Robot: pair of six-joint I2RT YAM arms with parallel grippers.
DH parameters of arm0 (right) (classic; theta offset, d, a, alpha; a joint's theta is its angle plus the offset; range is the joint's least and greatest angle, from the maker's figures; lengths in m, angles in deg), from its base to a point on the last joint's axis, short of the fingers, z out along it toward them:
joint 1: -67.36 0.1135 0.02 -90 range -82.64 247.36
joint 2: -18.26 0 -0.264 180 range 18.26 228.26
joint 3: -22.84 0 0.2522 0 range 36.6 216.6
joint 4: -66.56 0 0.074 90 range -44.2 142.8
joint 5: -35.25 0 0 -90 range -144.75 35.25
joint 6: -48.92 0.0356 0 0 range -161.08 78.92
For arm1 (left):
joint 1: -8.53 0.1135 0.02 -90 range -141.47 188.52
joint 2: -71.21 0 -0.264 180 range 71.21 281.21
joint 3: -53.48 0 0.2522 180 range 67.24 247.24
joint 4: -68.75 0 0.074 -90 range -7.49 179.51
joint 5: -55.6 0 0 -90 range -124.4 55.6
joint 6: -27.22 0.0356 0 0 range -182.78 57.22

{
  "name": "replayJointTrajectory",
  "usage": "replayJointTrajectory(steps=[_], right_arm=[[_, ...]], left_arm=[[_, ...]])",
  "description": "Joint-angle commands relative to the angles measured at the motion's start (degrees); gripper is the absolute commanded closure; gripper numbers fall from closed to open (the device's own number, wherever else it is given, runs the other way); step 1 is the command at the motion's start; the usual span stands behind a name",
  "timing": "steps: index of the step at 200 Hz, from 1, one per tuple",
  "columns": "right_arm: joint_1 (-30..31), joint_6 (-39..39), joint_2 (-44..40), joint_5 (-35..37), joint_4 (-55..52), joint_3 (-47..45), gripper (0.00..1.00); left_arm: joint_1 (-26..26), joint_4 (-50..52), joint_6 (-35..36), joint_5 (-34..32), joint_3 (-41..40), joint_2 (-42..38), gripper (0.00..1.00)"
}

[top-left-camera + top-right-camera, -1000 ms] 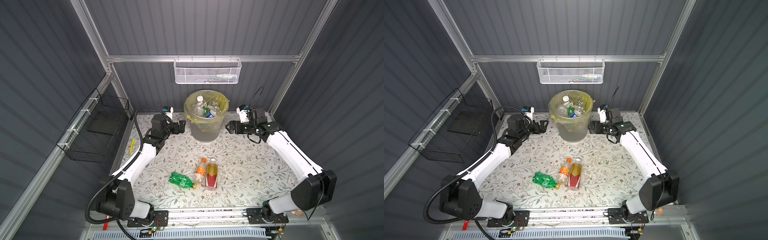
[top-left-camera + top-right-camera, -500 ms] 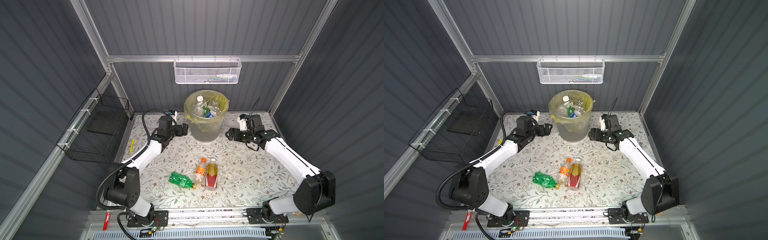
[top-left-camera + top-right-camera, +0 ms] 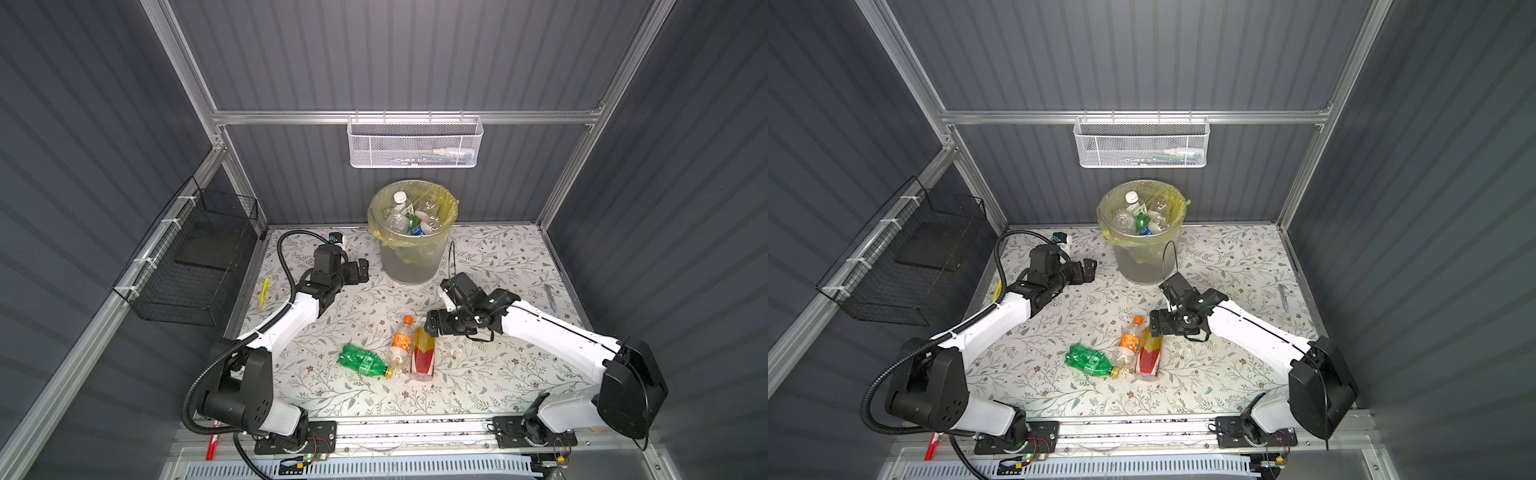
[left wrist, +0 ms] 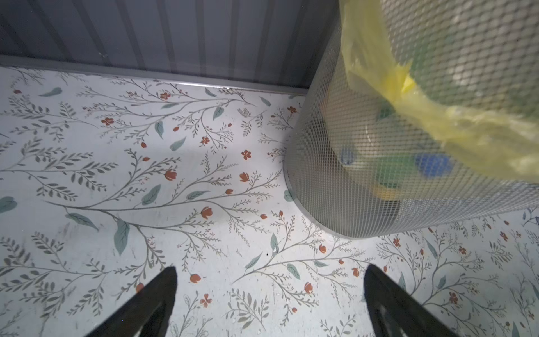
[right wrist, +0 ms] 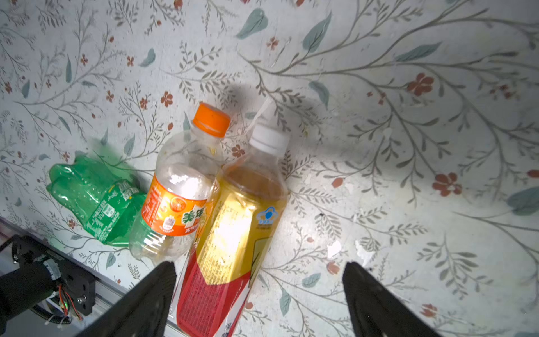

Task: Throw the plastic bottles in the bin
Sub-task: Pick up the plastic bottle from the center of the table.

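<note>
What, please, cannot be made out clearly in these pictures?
- Contents of the white mesh basket: too small, screened by mesh, both top views.
- Lower bottles in the bin: blurred behind its wall and yellow bag, left wrist view.
- Pen-like item, far right: too small, both top views.

Green bottle [image 3: 361, 360], clear bottle [image 3: 400, 343] with orange cap and label, and amber bottle [image 3: 423, 353] with red label and white cap, on white floral-patterned tabletop [image 3: 498, 374]; grey bin [image 3: 409, 266] lined in yellow.
</note>
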Motion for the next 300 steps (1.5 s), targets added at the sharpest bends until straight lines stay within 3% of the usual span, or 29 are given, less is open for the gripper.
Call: replayJointTrajectory(steps=[1, 45, 98, 170, 212, 241, 267, 300], right_arm=[[3.4, 5.27, 1.66, 3.41, -3.57, 0.0, 0.07], [9.0, 8.23, 6.84, 3.61, -3.61, 2.02, 0.06], [9.91, 8.65, 12.44, 6.22, -4.02, 4.21, 0.1], [6.99, 9.31, 10.1, 6.5, -0.58, -1.33, 0.46], [2.44, 8.05, 2.3, 6.85, -0.88, -3.09, 0.5], [-3.51, 4.66, -8.96, 11.2, -2.72, -1.69, 0.5], [-8.21, -1.72, -21.09, 17.91, -0.84, 1.41, 0.5], [-10.94, -14.0, -31.28, 23.76, 11.44, 4.32, 0.48]], left_arm=[[0.39, 0.62, -0.12, -2.45, -1.3, -2.33, 0.0], [0.9, 0.92, -0.78, -3.82, -3.75, -4.31, 0.0], [1.36, 2.17, -0.6, -4.0, -4.3, -5.8, 0.0], [1.45, 3.96, -0.68, -3.85, -4.29, -6.16, 0.0], [1.45, 5.48, 0.08, -3.82, -3.34, -6.31, 0.0], [1.45, 6.69, 1.07, -3.44, -3.36, -7.64, 0.0], [1.47, 7.97, 0.74, -2.37, -3.23, -9.33, 0.0], [1.45, 8.61, -1.1, -0.24, -3.05, -12.1, 0.0]])
